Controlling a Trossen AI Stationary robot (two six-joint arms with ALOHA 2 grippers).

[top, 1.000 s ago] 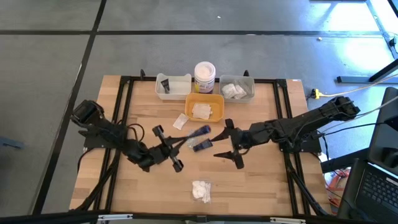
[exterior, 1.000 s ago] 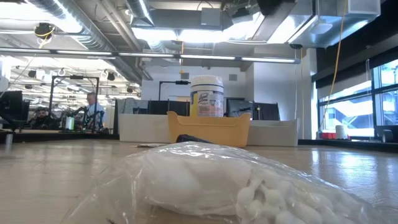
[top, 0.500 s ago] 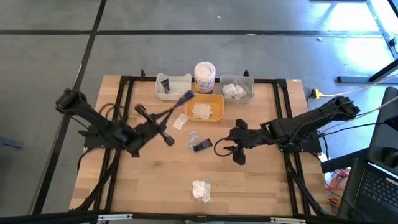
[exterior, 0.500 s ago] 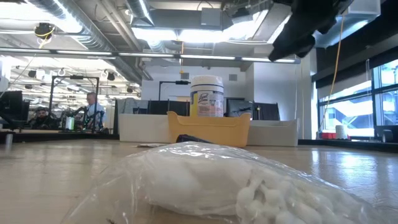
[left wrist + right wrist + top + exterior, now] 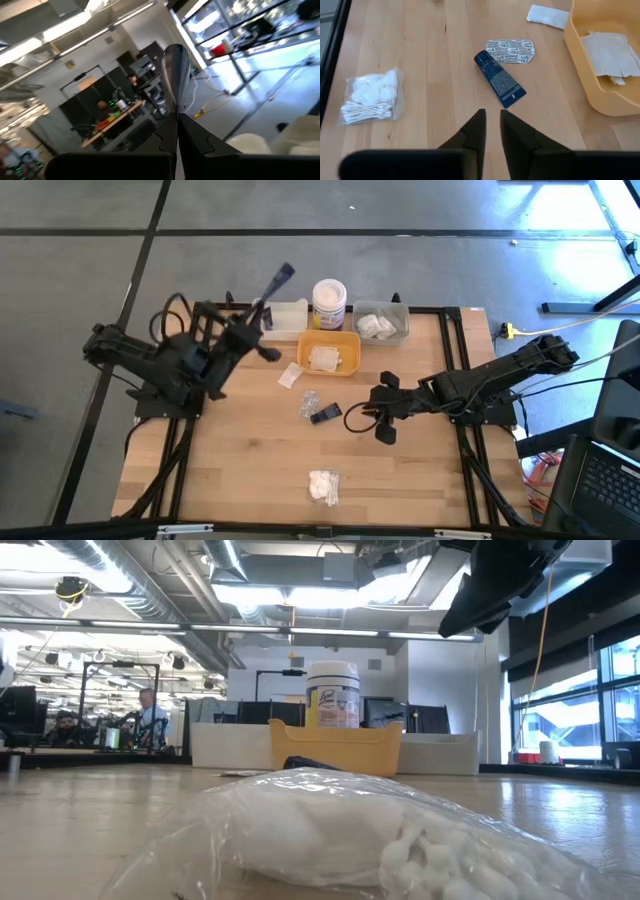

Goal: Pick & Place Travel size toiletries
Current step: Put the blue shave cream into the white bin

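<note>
My left gripper [image 5: 262, 310] is raised high over the table's far left, near the white tray [image 5: 284, 321], and is shut on a dark blue tube [image 5: 278, 282]. A second dark blue tube [image 5: 500, 79] lies flat mid-table beside a bandage sachet [image 5: 510, 51]. A white sachet [image 5: 547, 16] lies farther back. My right gripper [image 5: 491, 116] hovers just right of that tube [image 5: 325, 414]; its fingers are drawn almost together with nothing between them. A clear bag of cotton pieces [image 5: 323, 486] lies near the front edge. My left gripper pinches one end of the tube [image 5: 176, 111] between its two fingers. The tube runs on in line with the fingers, past their tips, and its free end [image 5: 174, 55] points away, about level. It is lifted clear of the table.
A yellow tray [image 5: 346, 340] holding flat white sachets stands behind the table's middle. A white jar with a yellow label [image 5: 329, 302] and a grey tray [image 5: 381, 322] of wrapped white pieces stand at the far edge. A black frame borders the tabletop.
My left gripper has risen from mid-table with the dark blue tube and swung toward the far left, near the white tray, tipping so the tube now points away, about level. My right gripper has shut from wide open while staying beside the tube on the table.
</note>
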